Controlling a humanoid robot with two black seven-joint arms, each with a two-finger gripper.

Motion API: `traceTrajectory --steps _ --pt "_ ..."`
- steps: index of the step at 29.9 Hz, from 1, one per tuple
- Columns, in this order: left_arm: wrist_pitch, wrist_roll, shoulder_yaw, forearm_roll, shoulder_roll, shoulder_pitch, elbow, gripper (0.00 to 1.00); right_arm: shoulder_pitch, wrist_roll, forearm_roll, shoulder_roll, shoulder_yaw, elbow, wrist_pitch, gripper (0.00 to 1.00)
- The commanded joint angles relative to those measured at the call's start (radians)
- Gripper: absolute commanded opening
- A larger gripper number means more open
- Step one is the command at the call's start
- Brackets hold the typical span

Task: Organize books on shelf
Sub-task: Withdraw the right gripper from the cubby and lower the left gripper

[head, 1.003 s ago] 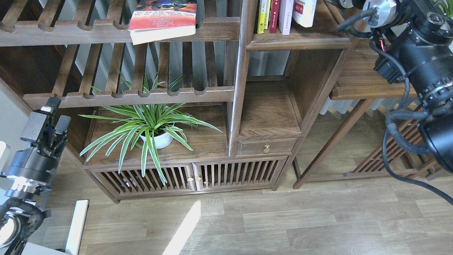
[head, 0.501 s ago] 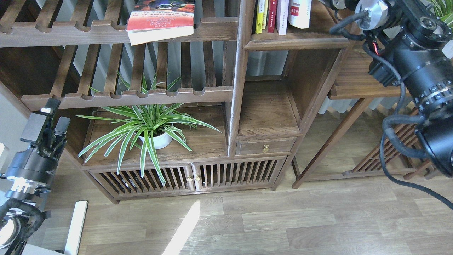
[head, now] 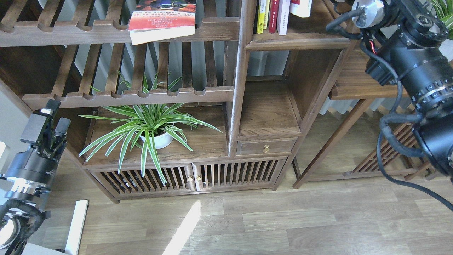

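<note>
Solid plank shelf (head: 311,39) at top right, yellow, red and pale books (head: 271,16) upright on it, white book (head: 300,7) tilted just beside them.

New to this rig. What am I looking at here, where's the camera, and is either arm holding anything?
This is one view from the robot's own head, looking forward and down at a dark wooden bookcase. The black arms at the edges are the robot's. The left claw sits low at the left, fingers wide open, holding nothing. The right arm reaches up at the right; its claw is out of frame, so what it holds cannot be seen. Several upright books stand on the narrow plank shelf at the top. A red-orange book lies flat on a slatted rack, jutting over its front rail. A potted plant stands lower down.
</note>
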Motion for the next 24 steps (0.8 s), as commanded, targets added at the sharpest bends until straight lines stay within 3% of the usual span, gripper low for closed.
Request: traceTrajectory --steps 1,11,24 --pt "0.0 0.0 0.0 0.0 0.001 0.003 0.0 0.98 -0.026 0.051 0.0 0.001 0.0 -0.002 0.0 0.29" --pt "0.0 0.0 0.0 0.0 0.001 0.002 0.0 0.98 -0.052 0.066 0.0 0.035 0.0 0.001 -0.052 0.44" --pt "0.0 0.005 0.0 0.002 0.0 0.002 -0.002 0.98 -0.017 0.063 0.001 0.055 0.009 0.0 -0.064 0.45"
